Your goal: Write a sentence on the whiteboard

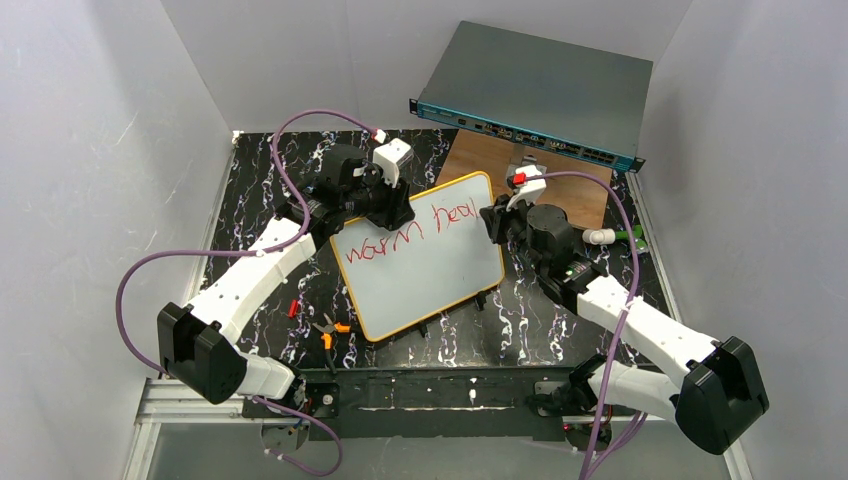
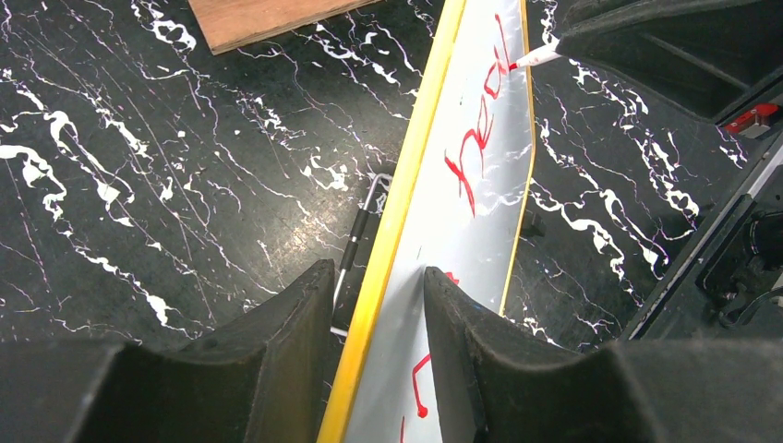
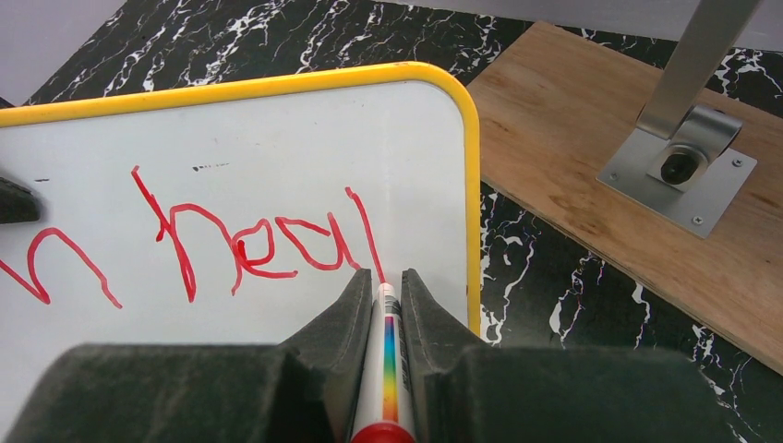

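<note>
The whiteboard (image 1: 430, 275), white with an orange-yellow rim, sits tilted at the middle of the black marbled table. The sentence (image 1: 400, 235) in red reads roughly "warm hea" plus one more upright stroke. My left gripper (image 1: 388, 205) clamps the board's upper left edge; in the left wrist view its gripper (image 2: 379, 323) straddles the yellow rim (image 2: 392, 221), one finger behind and one on the white face. My right gripper (image 3: 380, 281) is shut on a white marker (image 3: 388, 369) with a rainbow stripe. Its red tip (image 2: 513, 66) touches the board at the foot of the last stroke (image 3: 365, 231).
A grey rack box with a teal front (image 1: 540, 95) stands at the back, on a metal foot (image 3: 679, 157) bolted to a wooden plate (image 3: 572, 138). Orange-handled pliers (image 1: 328, 330) and a small red piece (image 1: 292, 308) lie by the board's near left corner.
</note>
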{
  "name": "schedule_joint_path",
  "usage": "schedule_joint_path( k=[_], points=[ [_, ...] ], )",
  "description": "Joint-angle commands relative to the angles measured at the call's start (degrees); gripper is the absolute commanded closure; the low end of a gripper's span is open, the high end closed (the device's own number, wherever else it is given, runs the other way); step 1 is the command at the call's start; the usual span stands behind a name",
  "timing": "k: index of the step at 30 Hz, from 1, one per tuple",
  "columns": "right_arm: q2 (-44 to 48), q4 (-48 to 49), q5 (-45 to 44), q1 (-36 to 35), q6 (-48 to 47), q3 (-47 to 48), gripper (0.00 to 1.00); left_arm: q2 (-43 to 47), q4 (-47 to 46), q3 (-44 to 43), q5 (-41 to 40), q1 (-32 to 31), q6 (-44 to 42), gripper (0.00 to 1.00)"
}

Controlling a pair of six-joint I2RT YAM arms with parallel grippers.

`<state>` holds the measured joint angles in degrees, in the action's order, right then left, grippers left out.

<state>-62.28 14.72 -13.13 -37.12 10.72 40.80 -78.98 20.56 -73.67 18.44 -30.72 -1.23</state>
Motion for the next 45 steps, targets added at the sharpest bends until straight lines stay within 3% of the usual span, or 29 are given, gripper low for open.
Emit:
schedule_joint_path(
  k=[1,29,45],
  points=[
    [0.3,1.5,-0.8,0.4,-0.2,2.6,0.99,2.3,-2.6,-2.0,1.3,0.0,-0.4,1.00],
    [-3.1,0.9,-2.6,0.5,-1.7,9.4,0.99,2.3,-2.8,-2.0,1.3,0.0,-0.4,1.00],
    [0.8,0.3,-2.2,0.7,-2.6,9.0,0.99,2.4,-2.4,-2.2,1.2,0.0,-0.6,1.00]
  ],
)
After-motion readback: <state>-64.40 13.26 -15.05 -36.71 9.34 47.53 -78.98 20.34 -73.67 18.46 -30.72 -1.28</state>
